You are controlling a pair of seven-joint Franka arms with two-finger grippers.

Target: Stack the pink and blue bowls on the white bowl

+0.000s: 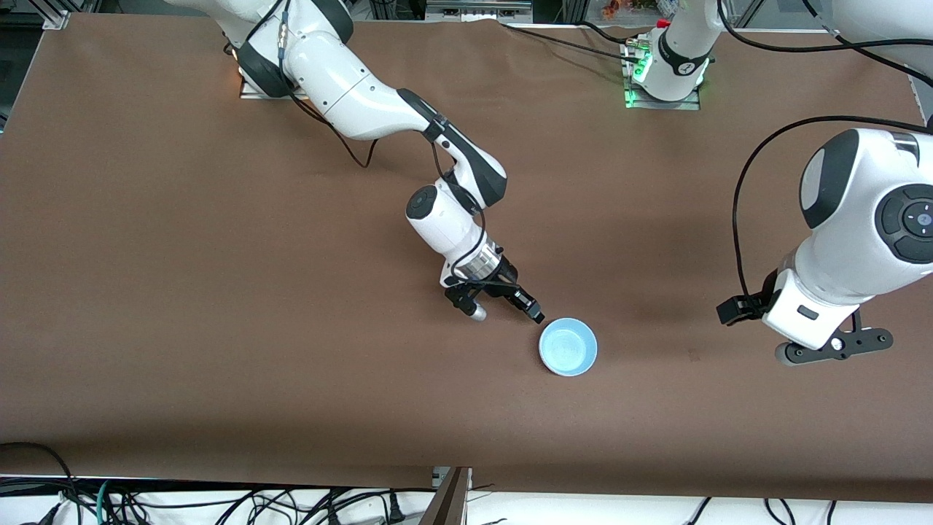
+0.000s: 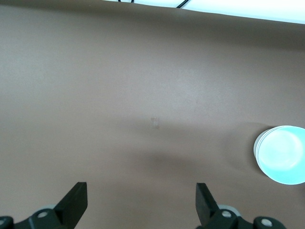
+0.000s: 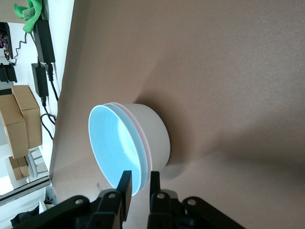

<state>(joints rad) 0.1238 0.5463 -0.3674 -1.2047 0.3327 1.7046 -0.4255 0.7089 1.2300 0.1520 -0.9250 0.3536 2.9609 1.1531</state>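
Observation:
The three bowls sit nested in one stack on the brown table. The blue bowl [image 1: 568, 346] is on top; in the front view it hides the other two. In the right wrist view the blue bowl [image 3: 114, 148] sits in the pink bowl [image 3: 138, 128], of which only a thin rim shows, and that sits in the white bowl [image 3: 156, 138]. My right gripper [image 1: 537, 316] [image 3: 140, 176] is just beside the stack's rim, fingers a narrow gap apart, holding nothing. My left gripper [image 1: 834, 348] [image 2: 140, 188] waits wide open and empty over bare table. The stack [image 2: 283, 155] also shows in the left wrist view.
The brown table cover [image 1: 219, 292] is bare around the stack. Cables and boxes lie off the table's edge [image 3: 28, 114] nearest the front camera.

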